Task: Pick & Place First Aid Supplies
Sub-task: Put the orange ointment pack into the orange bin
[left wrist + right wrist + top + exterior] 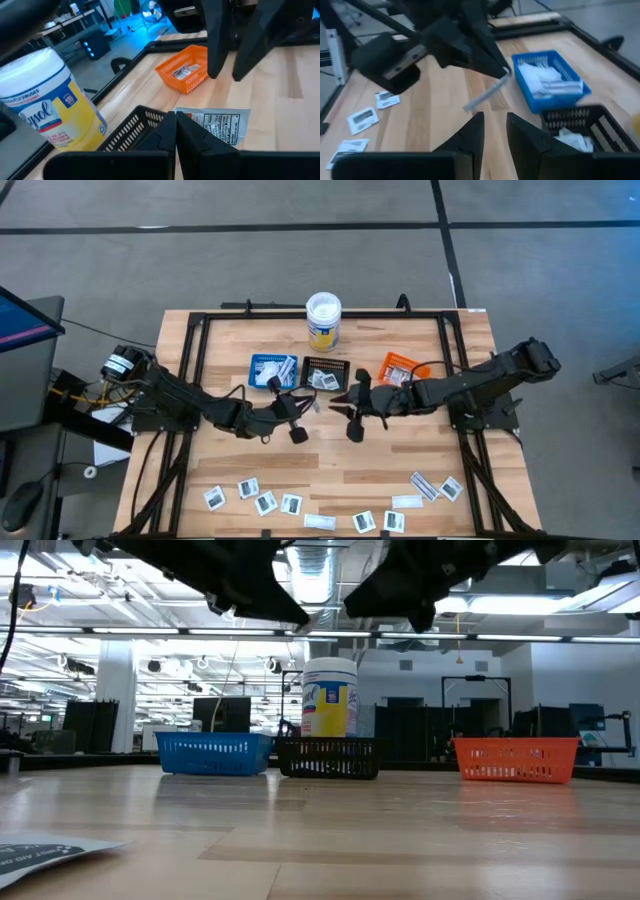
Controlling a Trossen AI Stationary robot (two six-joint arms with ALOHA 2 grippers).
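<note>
Table seen from above. Three small trays sit in a row at 12 o'clock of table centre: blue tray (272,370), black tray (327,373) and orange tray (400,367), each already holding a few packets, so these read as the sorting targets. A white-lidded tub (323,320) stands behind them, further toward 12. Loose first aid packets (265,502) are scattered along the 6 o'clock edge, well apart from the trays, so much of the job is still to do. The left gripper (305,405) sits at about 9 o'clock of centre, raised off the board. Its fingers are pressed together on one held packet (220,125), a squarish white one with dark and red print. It is pinched by one edge so that most of it hangs free past the fingertips, probably so the right gripper can grasp it. The wrist view shows it hovering at the near rim of the black tray, and I judge the right gripper to be its next destination. The right gripper (345,405) is at about 3 o'clock of centre, also raised, facing the left one. Its fingers are slightly apart with nothing between them. It seems to be moving in to take the packet.
</note>
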